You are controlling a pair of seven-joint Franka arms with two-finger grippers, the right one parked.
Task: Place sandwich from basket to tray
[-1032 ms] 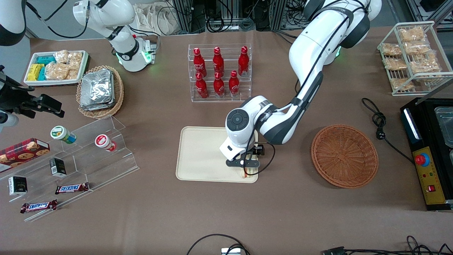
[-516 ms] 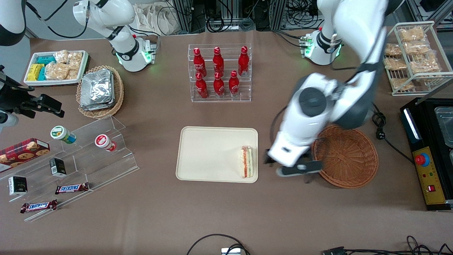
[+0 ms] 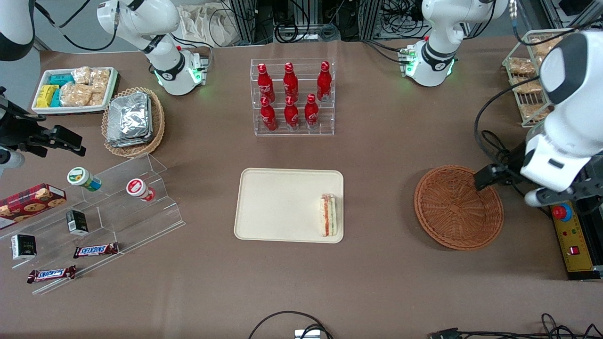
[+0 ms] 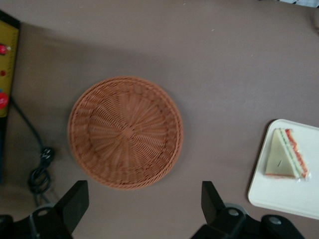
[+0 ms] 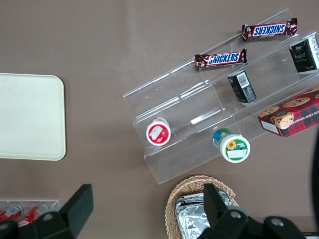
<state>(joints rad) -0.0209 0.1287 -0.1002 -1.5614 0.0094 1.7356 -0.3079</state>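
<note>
The sandwich (image 3: pixel 329 215) lies on the cream-beige tray (image 3: pixel 278 207), close against the rim at the end of the tray that faces the working arm, with its layered orange-red and green edge turned upward in the front view. In the left wrist view the same sandwich (image 4: pixel 285 160) shows as a flat white triangle in clear wrap, sitting at a corner of the tray (image 4: pixel 279 196), and nothing touches it.

The reddish-brown wicker basket (image 3: pixel 459 207) rests on the brown worktop (image 3: pixel 377 278), well apart from the tray toward the working arm's end, and its woven bowl (image 4: pixel 125 132) holds nothing.

The left arm's gripper (image 3: pixel 558 195) hangs above the worktop just beside the basket, over the edge of the black control box with the red button (image 3: pixel 560 213) at the working arm's end. Its jaws stand wide apart and hold nothing; in the left wrist view the two dark fingers (image 4: pixel 75 204) frame bare worktop near the basket's rim.

Farther from the front camera than the tray stands a clear rack of red bottles (image 3: pixel 292 96). A black cable with a plug (image 4: pixel 42 167) lies on the worktop beside the basket
</note>
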